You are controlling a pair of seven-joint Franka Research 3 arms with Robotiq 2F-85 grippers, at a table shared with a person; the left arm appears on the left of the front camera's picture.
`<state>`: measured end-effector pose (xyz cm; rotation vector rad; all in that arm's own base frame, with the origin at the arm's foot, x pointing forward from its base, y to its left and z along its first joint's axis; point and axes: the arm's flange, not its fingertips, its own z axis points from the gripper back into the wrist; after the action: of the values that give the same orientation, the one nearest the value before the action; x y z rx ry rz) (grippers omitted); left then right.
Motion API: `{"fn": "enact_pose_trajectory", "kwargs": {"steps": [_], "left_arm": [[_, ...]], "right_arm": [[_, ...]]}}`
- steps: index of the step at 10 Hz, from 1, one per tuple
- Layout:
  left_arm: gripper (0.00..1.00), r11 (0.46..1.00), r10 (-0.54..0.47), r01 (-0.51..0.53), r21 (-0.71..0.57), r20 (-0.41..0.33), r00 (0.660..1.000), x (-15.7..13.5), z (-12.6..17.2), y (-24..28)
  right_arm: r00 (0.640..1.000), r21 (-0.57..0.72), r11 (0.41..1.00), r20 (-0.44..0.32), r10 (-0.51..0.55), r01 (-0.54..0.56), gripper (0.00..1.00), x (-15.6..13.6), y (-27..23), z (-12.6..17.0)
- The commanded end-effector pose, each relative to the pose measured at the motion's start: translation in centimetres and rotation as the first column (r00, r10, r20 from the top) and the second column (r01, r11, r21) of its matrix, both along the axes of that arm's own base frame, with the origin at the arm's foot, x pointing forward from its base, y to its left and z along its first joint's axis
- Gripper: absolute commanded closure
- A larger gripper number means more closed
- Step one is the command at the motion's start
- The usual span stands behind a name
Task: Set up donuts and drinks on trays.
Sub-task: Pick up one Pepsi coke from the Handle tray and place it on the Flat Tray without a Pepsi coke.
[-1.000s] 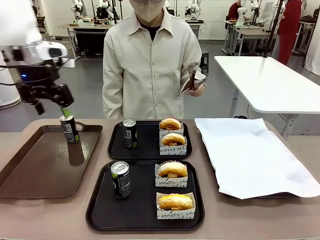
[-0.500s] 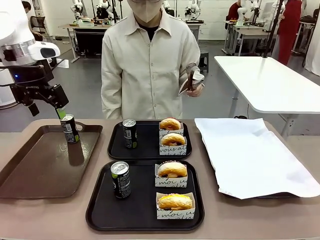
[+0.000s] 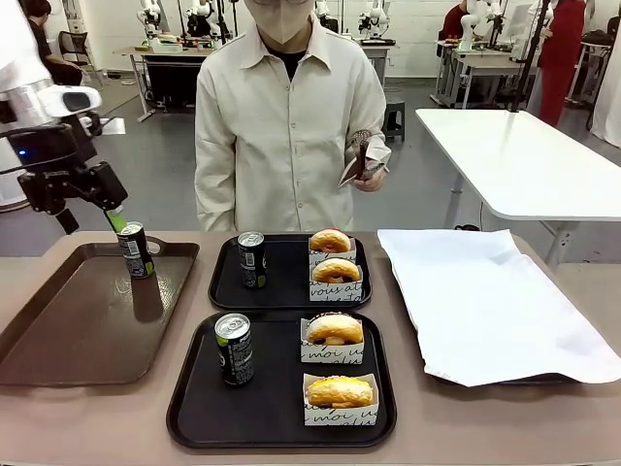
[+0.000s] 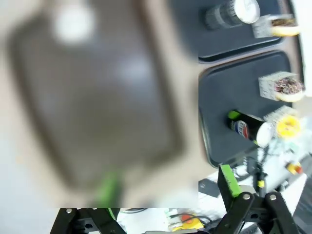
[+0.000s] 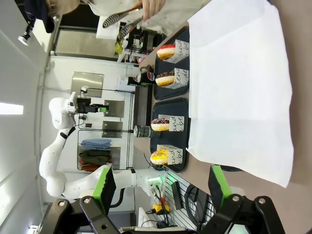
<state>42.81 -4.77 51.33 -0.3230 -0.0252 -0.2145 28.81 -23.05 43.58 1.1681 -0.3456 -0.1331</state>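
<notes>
Each of the two black trays (image 3: 281, 427) (image 3: 291, 296) carries a matching set, one can to the left and two sleeved donuts stacked front to back on the right, which reads as a finished serving for two people. The near tray holds a can (image 3: 234, 349), a sprinkled donut (image 3: 334, 328) and a golden donut (image 3: 340, 391); the far tray holds a can (image 3: 252, 258), a red-iced donut (image 3: 331, 240) and another donut (image 3: 337, 271). A third can (image 3: 134, 249) stands alone at the far end of the brown tray (image 3: 58, 340), likely a spare. The left gripper (image 3: 92, 206) hangs just above it, jaws apart and empty. The right gripper (image 5: 161, 187) also shows its jaws apart, holding nothing, off to the side of the white-paper-lined tray (image 3: 485, 291). The person holds tongs (image 3: 362, 155) clear of the surface. Count: three cans, four donuts, two black trays.
</notes>
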Motion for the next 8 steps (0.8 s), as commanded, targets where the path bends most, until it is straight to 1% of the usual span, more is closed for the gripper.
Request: {"fn": "enact_pose_trajectory", "kwargs": {"steps": [1,2,3,4,5,6,7,8], "left_arm": [[0.00,0.958,0.045,-0.060,-0.280,-0.059,0.997,0.0,-1.1,5.8],[0.00,0.887,0.041,-0.092,-0.452,-0.122,0.992,-0.5,-1.7,9.0],[0.00,0.802,0.059,-0.114,-0.586,-0.112,0.992,-2.1,-3.0,12.4],[0.00,0.750,0.122,-0.166,-0.640,-0.113,0.986,-1.2,-3.1,14.7],[0.00,0.719,0.241,-0.267,-0.641,-0.129,0.962,-0.2,-3.4,17.0],[0.00,0.691,0.283,-0.303,-0.657,-0.140,0.949,-1.6,-4.5,19.5],[0.00,0.660,0.269,-0.297,-0.690,-0.151,0.951,-3.0,-6.2,22.0],[0.00,0.645,0.201,-0.247,-0.723,-0.152,0.968,-1.7,-6.3,23.3]], "right_arm": [[1.000,0.019,1.000,0.014,0.000,0.000,0.00,0.2,-0.1,0.2],[1.000,0.019,1.000,0.014,0.000,0.000,0.00,0.2,-0.1,0.2],[1.000,0.019,1.000,0.014,0.000,0.000,0.00,0.2,-0.1,0.2],[1.000,0.019,1.000,0.014,0.000,0.000,0.00,0.2,-0.1,0.2],[1.000,0.019,1.000,0.014,0.000,0.000,0.00,0.2,-0.1,0.2],[1.000,0.019,1.000,0.014,0.000,0.000,0.00,0.2,-0.1,0.2],[1.000,0.019,1.000,0.014,0.000,0.000,0.00,0.2,-0.1,0.2],[1.000,0.019,1.000,0.014,0.000,0.000,0.00,0.2,-0.1,0.2]]}}
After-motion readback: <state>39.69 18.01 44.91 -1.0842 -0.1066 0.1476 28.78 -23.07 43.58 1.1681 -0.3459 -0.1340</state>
